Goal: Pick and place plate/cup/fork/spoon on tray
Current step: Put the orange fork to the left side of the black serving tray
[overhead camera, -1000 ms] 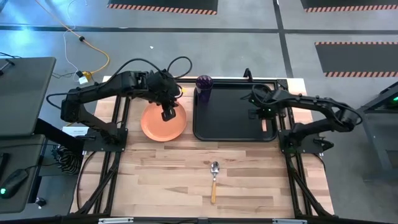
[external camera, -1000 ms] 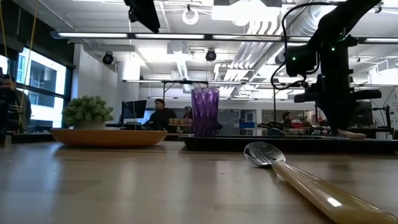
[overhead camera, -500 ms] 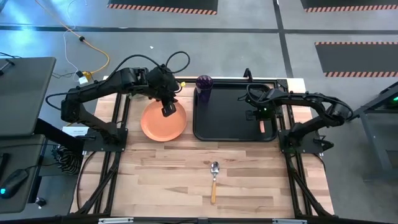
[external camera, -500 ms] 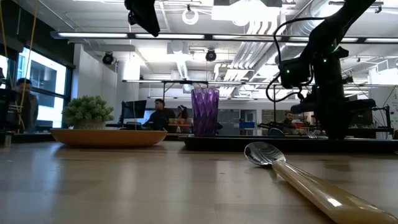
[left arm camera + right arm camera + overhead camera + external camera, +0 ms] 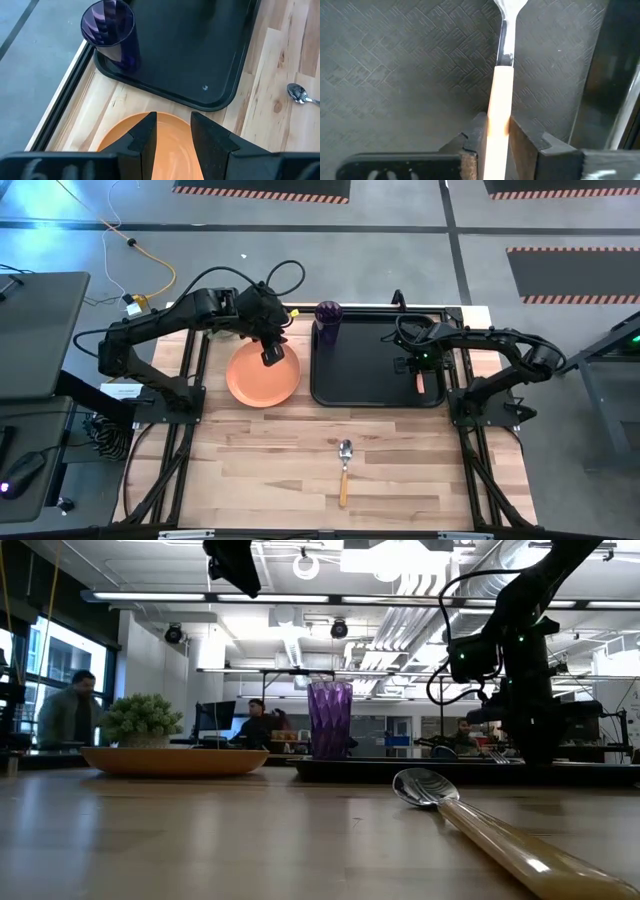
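One fork (image 5: 499, 107), spoon (image 5: 344, 469), plate (image 5: 255, 380), cup (image 5: 328, 320), tray (image 5: 370, 392)

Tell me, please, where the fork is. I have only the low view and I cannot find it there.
Observer: The fork lies on the tray, near its right edge.
Operator: Does the right claw hold it?
Observer: No, in the wrist view the right claw is slightly open around the handle.
Operator: And the left claw? I see only a dark part at the top of my picture.
Observer: The left claw hangs open above the plate and holds nothing.
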You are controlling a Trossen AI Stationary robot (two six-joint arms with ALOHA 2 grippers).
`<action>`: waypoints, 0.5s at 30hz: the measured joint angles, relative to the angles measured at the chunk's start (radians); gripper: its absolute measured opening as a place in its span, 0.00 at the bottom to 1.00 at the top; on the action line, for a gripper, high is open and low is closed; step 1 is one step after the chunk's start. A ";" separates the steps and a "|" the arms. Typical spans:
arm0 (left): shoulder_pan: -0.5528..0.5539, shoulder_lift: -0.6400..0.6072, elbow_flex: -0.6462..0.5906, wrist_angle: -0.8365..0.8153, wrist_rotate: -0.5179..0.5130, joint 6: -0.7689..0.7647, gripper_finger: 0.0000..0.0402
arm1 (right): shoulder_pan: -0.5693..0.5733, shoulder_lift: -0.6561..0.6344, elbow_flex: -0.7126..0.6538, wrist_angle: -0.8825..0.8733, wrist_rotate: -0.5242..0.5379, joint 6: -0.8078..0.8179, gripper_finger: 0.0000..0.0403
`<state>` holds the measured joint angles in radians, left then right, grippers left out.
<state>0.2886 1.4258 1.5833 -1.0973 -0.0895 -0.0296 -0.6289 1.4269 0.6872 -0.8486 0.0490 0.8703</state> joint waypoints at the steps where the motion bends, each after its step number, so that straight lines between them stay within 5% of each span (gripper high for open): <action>1: 0.000 0.000 0.000 0.000 0.000 0.000 0.28 | 0.000 0.000 0.000 0.000 0.000 0.000 0.15; 15: 0.000 0.000 0.000 -0.001 0.000 -0.003 0.28 | 0.000 0.000 0.000 0.000 -0.005 -0.026 0.16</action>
<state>0.2886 1.4258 1.5833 -1.0981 -0.0891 -0.0326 -0.6289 1.4269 0.6872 -0.8486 0.0443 0.8440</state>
